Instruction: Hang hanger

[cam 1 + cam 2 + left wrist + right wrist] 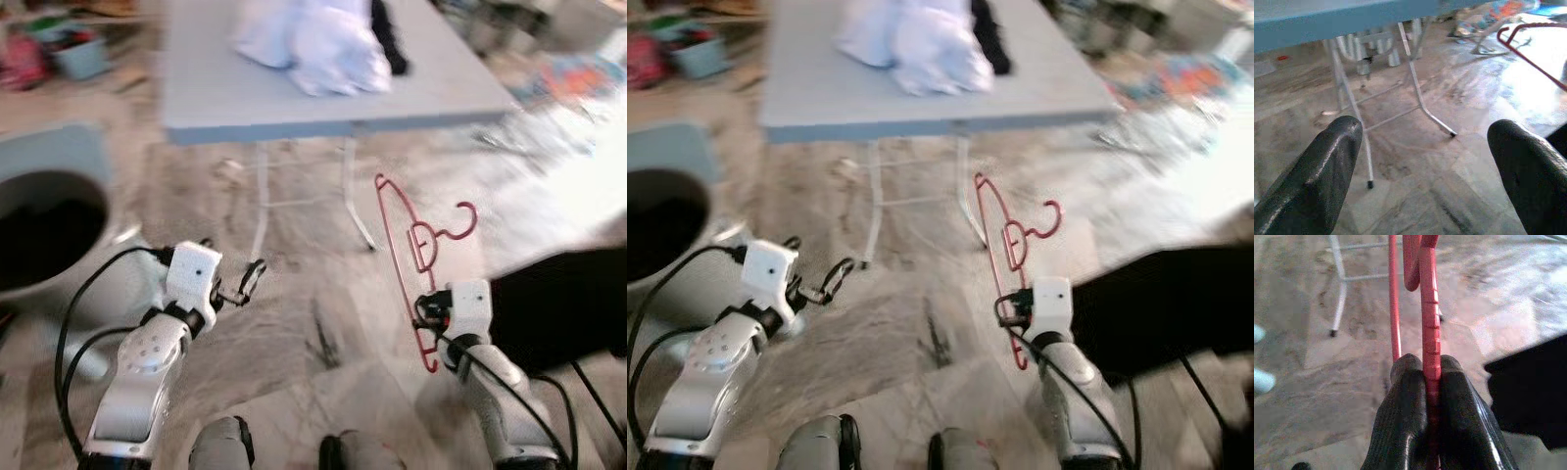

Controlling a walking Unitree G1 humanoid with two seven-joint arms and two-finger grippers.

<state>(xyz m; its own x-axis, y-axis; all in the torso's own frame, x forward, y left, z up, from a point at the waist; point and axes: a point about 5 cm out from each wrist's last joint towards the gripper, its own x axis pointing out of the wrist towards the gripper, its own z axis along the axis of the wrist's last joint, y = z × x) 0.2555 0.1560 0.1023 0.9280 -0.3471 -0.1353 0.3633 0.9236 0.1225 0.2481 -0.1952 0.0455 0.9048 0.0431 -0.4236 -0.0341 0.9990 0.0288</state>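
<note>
The right gripper (pixel 1431 382) pinches the red hanger (pixel 407 257) upright above the floor, while the left gripper (pixel 245 284) hovers empty, fingers (pixel 1317 181) spread wide, near the folding table (pixel 216 88).

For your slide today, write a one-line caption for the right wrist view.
Right gripper shut on the red hanger, held above a marbled floor.

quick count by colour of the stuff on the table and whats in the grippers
red: 1, the hanger clamped in the right gripper
white: 1, the heap of cloth on the grey table
black: 1, the garment beside that heap
left gripper: 0, open
total: 3
</note>
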